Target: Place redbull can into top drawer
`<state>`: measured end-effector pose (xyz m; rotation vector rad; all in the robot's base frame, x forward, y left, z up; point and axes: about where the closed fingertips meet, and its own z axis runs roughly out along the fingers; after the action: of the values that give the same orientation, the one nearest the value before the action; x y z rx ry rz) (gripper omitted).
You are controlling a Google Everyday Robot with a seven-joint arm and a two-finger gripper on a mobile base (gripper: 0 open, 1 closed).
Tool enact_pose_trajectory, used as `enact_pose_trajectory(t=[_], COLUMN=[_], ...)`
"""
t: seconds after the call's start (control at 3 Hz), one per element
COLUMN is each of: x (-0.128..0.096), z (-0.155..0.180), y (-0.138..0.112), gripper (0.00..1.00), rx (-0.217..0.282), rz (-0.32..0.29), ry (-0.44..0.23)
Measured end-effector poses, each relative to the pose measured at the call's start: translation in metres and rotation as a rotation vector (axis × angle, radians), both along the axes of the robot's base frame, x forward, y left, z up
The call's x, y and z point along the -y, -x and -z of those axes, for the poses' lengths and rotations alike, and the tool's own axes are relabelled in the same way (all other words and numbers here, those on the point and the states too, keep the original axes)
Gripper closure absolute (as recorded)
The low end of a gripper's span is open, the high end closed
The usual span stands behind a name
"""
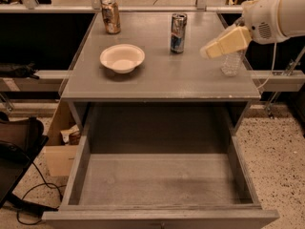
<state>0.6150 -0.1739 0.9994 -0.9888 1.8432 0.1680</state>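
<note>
The redbull can (178,32) stands upright on the tabletop (162,78), at 2 o'clock from the white bowl (122,57). The gripper (209,50) hangs at 4 o'clock from the can, near it but not touching. It seems to hold nothing, and I cannot tell how wide it is. The top drawer (162,180) stands open below.
</note>
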Motion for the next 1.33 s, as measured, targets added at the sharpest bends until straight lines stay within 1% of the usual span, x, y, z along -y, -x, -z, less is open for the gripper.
enact_pose_trajectory(t=[0.33,0.67,1.0,1.33], x=[-0.011,-0.013,-0.017,-0.042], z=[-0.03,-0.035,-0.034,-0.011], y=[0.003,0.002,-0.001,-0.034], gripper=[0.0,0.0,0.0,0.0], rx=[0.072,0.088,0.088,0.071], rz=[0.028,0.035,0.029,0.014], ry=[-0.085,-0.101,-0.106,-0.156])
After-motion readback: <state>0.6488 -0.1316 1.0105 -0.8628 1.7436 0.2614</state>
